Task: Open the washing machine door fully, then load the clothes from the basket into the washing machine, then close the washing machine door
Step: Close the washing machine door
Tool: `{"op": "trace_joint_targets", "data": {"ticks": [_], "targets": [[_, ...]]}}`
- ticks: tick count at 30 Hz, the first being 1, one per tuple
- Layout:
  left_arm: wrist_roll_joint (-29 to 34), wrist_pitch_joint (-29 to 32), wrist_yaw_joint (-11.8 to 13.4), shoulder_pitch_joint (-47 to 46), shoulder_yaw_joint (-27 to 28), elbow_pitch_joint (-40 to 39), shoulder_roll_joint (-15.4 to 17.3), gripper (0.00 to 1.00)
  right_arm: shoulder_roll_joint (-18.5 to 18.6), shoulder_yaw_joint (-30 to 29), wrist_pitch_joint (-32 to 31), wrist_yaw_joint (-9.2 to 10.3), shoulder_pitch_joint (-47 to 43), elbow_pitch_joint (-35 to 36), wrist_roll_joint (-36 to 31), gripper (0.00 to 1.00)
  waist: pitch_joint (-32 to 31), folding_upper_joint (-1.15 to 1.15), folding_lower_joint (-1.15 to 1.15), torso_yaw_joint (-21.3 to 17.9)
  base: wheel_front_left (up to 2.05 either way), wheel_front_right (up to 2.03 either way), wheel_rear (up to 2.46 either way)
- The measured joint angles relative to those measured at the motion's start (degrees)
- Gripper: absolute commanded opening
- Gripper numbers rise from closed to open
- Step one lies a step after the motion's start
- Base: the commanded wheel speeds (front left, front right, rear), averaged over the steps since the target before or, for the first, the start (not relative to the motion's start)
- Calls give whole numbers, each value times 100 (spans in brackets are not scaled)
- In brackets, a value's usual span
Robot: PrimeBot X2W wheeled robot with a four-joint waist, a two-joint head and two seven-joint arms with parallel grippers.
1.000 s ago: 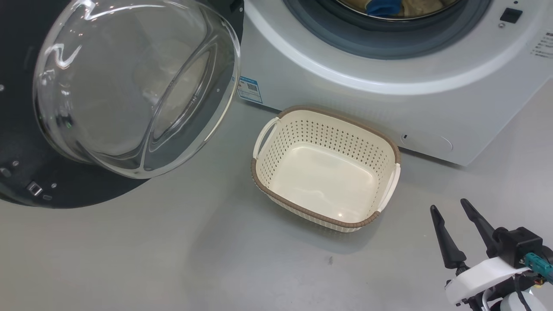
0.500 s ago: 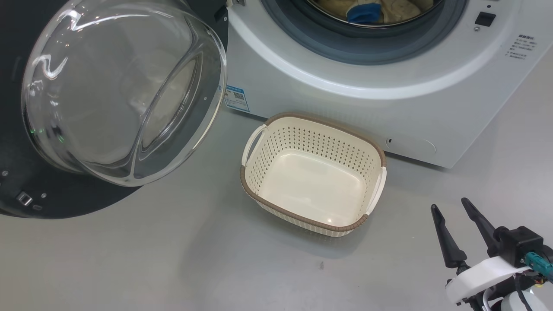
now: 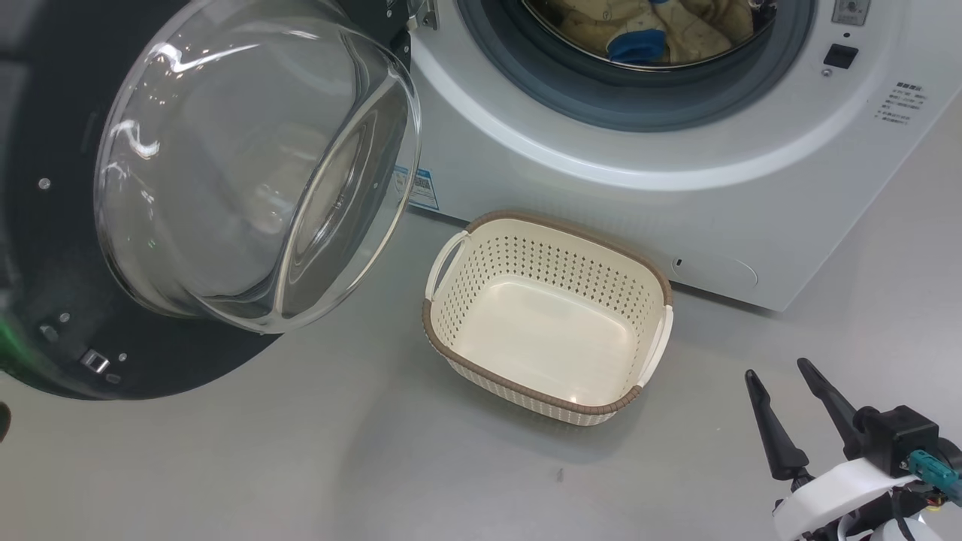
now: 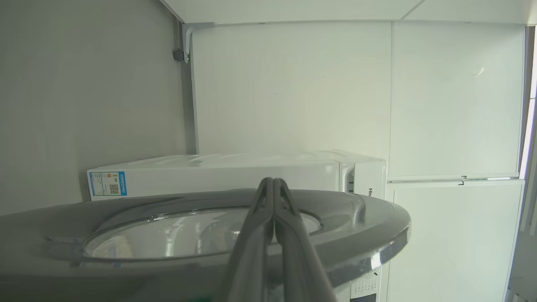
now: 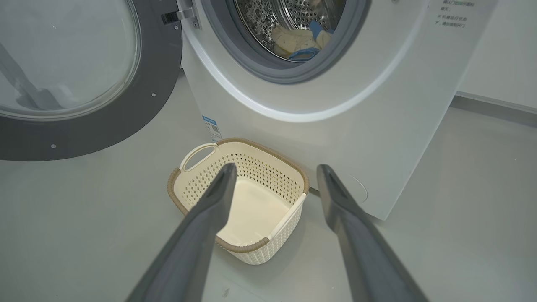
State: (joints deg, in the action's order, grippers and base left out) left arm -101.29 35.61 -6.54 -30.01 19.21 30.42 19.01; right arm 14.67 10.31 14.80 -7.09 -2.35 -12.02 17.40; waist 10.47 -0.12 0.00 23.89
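Observation:
The washing machine door (image 3: 225, 173) stands open on the left, its glass bowl facing the basket. In the left wrist view my left gripper (image 4: 272, 181) is shut, empty, its tips lying over the door's outer black rim (image 4: 361, 214); I cannot tell whether they touch. Cream and blue clothes (image 3: 646, 34) lie in the drum of the white washing machine (image 3: 676, 180). The cream basket (image 3: 451, 338) sits on the floor in front of it with nothing inside. My right gripper (image 3: 775, 368) hangs open, right of the basket; its wrist view looks down on the basket (image 5: 251, 247) and the clothes (image 5: 300, 42).
Grey floor (image 3: 301, 466) spreads in front of the basket and under the door. A blue label sticker (image 3: 422, 188) marks the machine's lower left corner. White wall panels (image 4: 453, 105) stand behind the machine.
The head camera has shifted, showing more of the drum. Against the unmoved basket, the door has swung a little to the right. The right gripper stays open in place.

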Motion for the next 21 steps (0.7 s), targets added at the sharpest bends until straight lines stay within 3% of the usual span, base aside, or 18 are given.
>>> {"op": "trace_joint_targets", "data": {"ticks": [21], "targets": [[7,1187,-19,393,-408,-1028,-89,0,-166,-31,0,0,-2,13,29,100,-72,0,0,112,0,0,0]]}}
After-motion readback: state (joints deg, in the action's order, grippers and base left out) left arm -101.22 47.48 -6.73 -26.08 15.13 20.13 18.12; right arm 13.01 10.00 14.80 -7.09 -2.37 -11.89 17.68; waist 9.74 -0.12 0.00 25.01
